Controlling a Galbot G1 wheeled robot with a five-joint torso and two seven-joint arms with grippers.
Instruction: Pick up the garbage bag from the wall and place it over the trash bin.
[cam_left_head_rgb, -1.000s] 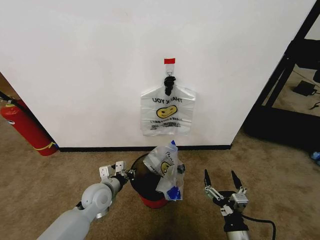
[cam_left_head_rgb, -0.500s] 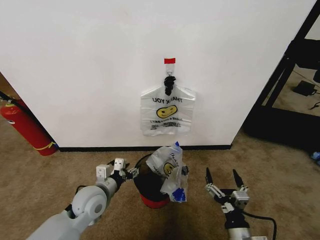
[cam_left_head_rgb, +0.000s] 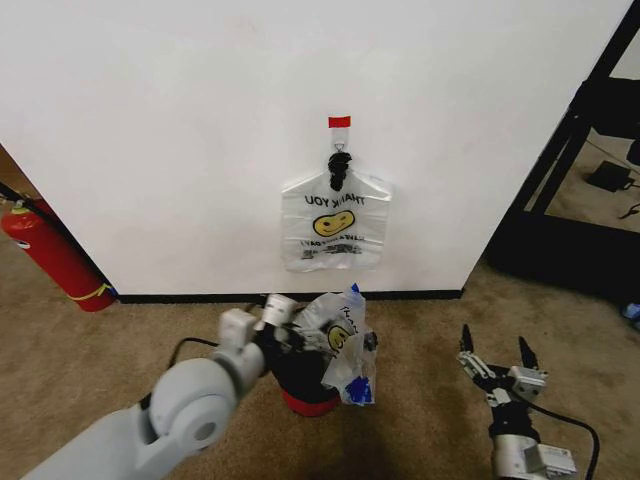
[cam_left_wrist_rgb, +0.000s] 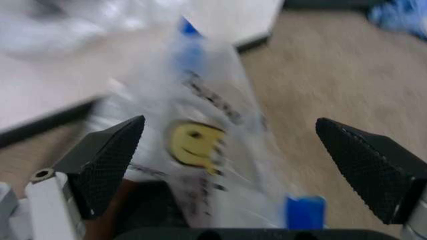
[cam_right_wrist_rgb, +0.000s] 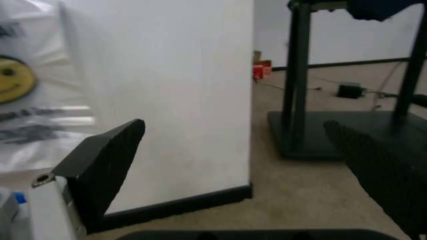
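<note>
The garbage bag (cam_left_head_rgb: 340, 338) is translucent white, with a yellow smiley face, black print and blue patches. The trash bin (cam_left_head_rgb: 303, 378) is black with a red base. On the white wall (cam_left_head_rgb: 180, 140) hangs a second white bag (cam_left_head_rgb: 335, 222) with a yellow smiley and black letters, under a red tape strip (cam_left_head_rgb: 339, 122). The baseboard (cam_left_head_rgb: 200, 297) is black, the carpet (cam_left_head_rgb: 90, 360) brown, the fire extinguisher (cam_left_head_rgb: 52, 255) red with a yellow band.

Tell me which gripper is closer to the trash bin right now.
Left. The left gripper is right at the trash bin rim, beside the garbage bag draped on it; the right gripper hangs open well off to its side.
</note>
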